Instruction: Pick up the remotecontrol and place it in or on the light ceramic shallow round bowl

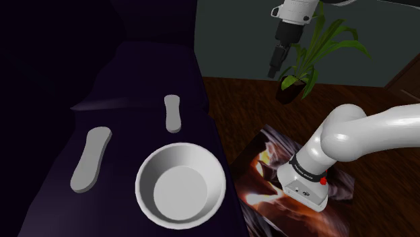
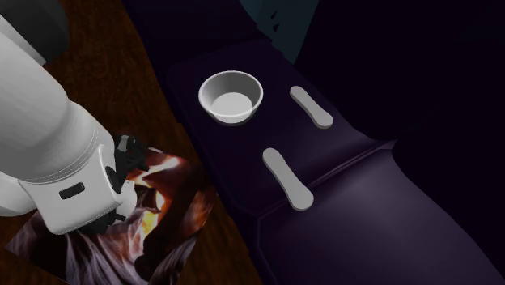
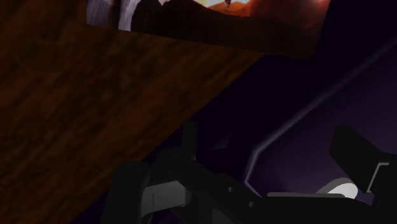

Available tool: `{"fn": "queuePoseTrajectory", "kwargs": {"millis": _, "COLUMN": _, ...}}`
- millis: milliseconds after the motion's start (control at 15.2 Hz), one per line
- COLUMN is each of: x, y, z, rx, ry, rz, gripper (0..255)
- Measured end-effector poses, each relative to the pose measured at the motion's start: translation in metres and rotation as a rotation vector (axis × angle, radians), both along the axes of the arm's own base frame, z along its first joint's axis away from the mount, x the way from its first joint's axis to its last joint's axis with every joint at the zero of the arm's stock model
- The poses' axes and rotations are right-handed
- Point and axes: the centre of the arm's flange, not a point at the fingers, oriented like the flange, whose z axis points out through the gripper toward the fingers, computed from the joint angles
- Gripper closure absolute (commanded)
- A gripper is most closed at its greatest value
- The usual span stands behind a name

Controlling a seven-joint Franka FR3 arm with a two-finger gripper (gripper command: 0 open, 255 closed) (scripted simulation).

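Note:
Two pale grey remote controls lie flat on a dark purple cushioned surface (image 1: 134,81). One remote (image 1: 91,159) (image 2: 311,106) rests beside the bowl, away from the surface's floor-side edge. The other remote (image 1: 172,112) (image 2: 287,178) lies beyond the bowl, near that edge. The white shallow round bowl (image 1: 180,184) (image 2: 231,97) stands upright with nothing in it. My gripper (image 1: 273,71) (image 3: 248,191) hangs high over the wooden floor beside the surface, far from both remotes. Its fingers stand apart and hold nothing.
A potted green plant (image 1: 306,64) stands on the wooden floor (image 1: 242,108) well behind the gripper. My stand (image 1: 269,195) (image 2: 137,219) sits on a flat mat with a picture in orange and dark tones, on the floor next to the purple surface.

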Motion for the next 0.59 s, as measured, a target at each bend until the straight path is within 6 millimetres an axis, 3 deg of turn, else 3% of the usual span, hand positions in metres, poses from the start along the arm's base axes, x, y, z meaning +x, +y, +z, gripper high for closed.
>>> {"fn": "queuePoseTrajectory", "kwargs": {"millis": 198, "x": 0.006, "y": 0.012, "z": -0.006, "rx": -0.005, "ry": -0.003, "rz": -0.027, "gripper": 0}}
{"fn": "queuePoseTrajectory", "kwargs": {"millis": 594, "x": 0.037, "y": 0.075, "z": -0.042, "rx": -0.027, "ry": -0.017, "rz": -0.163, "gripper": 0}}
